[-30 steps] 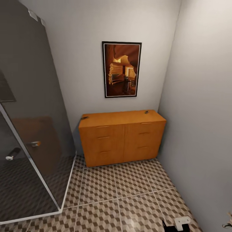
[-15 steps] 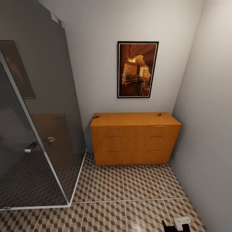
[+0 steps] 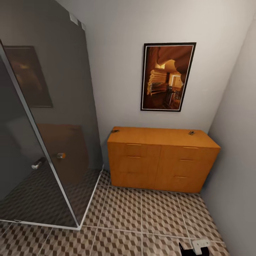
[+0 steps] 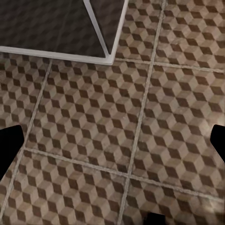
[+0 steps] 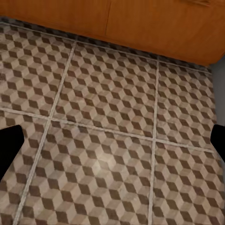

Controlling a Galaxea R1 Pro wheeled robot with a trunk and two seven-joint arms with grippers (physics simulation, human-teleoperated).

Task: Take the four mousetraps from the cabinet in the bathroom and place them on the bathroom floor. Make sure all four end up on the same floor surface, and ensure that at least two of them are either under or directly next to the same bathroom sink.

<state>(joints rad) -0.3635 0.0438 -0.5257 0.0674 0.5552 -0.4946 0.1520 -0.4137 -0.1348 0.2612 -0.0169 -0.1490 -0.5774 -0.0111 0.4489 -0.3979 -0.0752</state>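
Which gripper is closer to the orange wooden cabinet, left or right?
Right, probably. The right gripper looks over floor with the cabinet base just ahead; the left gripper faces tiles beside the shower's white frame.

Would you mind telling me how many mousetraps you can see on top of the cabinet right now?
2: one mousetrap at the cabinet top's back-left corner, another near its back-right corner. The rest may be hidden inside the drawers.

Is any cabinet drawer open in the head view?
No: every drawer front on the cabinet sits flush and shut.

Framed picture point(image 3: 168, 76) on wall; glass shower enclosure point(image 3: 42, 124) left.
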